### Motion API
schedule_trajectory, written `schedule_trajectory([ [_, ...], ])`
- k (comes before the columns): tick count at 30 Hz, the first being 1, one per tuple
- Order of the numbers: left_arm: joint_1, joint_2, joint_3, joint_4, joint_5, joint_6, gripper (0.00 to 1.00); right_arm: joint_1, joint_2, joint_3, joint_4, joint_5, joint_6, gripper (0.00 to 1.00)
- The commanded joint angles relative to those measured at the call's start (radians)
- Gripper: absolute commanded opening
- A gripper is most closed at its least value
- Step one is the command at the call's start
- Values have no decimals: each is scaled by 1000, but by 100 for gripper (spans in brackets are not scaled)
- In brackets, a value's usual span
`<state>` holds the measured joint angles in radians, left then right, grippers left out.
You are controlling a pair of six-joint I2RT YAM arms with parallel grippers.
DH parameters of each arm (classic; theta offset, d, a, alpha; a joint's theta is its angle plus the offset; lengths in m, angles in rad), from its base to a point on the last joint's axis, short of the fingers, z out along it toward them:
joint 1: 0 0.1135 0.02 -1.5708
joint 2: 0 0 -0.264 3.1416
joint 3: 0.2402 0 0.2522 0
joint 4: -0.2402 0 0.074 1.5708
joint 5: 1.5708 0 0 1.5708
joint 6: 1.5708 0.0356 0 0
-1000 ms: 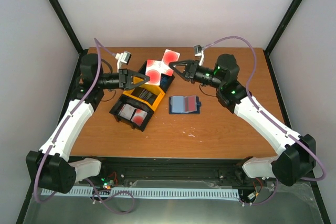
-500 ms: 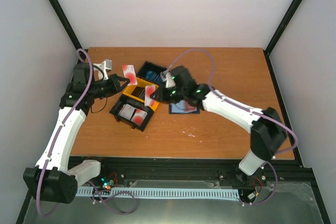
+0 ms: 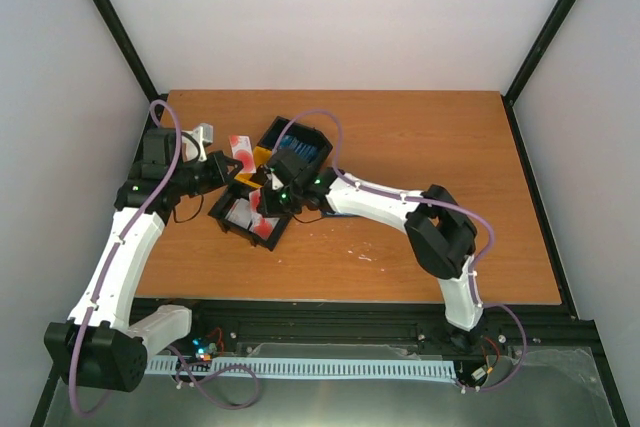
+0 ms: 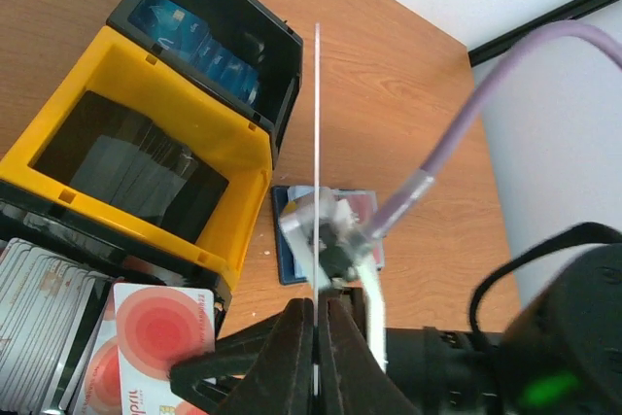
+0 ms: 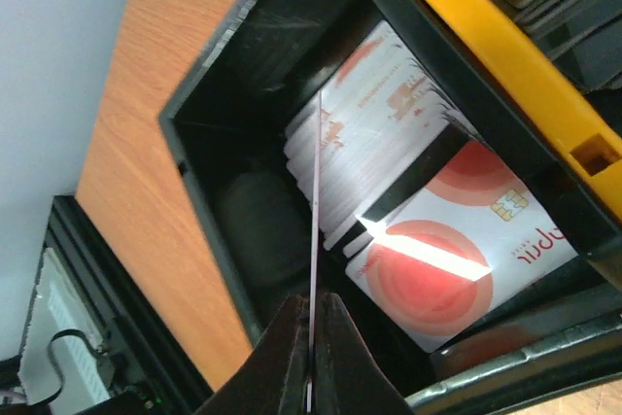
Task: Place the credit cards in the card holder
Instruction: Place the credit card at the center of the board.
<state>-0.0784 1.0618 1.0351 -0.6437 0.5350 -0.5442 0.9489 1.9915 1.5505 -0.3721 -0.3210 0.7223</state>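
Observation:
My left gripper is shut on a white card with a red blotch, seen edge-on in the left wrist view, held above the tray's left side. My right gripper is shut on another thin card, held edge-on over the tray's near black compartment, which holds several white-and-red cards. The navy card holder lies open on the table beside the tray. It is partly hidden behind my right wrist and hidden under the right arm in the top view.
The black-and-yellow tray has a yellow middle compartment with dark grey cards and a far black compartment with blue cards. The table's left edge runs close to the tray.
My right gripper has swung left with its card, from beside my left gripper to over the tray's near compartment. My left gripper has moved left and down, with its card.

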Motion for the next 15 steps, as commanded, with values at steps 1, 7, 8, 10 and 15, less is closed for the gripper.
schedule_trajectory([
  [1,3,-21,8,-17,-3,42,1,13,52,28,-28,34,19,3],
  [7,3,-18,3,-21,10,59,1,20,116,75,-34,24,31,3],
  [8,2,-15,5,-22,10,63,1,21,124,82,-39,26,32,4],
  [10,3,-8,11,-26,9,72,1,22,138,90,-48,36,44,7],
  [15,3,12,22,-33,17,91,1,22,154,121,-118,94,58,17],
])
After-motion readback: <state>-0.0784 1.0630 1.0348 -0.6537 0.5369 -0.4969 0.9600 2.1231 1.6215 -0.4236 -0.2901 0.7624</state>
